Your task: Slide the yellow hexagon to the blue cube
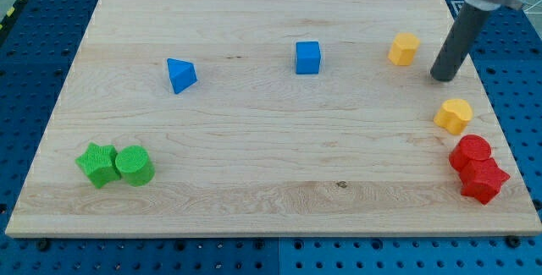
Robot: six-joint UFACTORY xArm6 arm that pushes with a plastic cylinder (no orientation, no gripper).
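The yellow hexagon (404,48) sits near the view's top right of the wooden board. The blue cube (307,57) stands to its left, near the top middle, about a hand's width apart from it. My tip (442,78) is the lower end of the dark rod; it rests on the board just right of and slightly below the yellow hexagon, not touching it.
A yellow heart-shaped block (455,116) lies below my tip. A red cylinder (470,152) and a red star (483,180) sit at the right edge. A blue triangle (180,75) is left of the cube. A green star (97,164) and green cylinder (134,166) sit bottom left.
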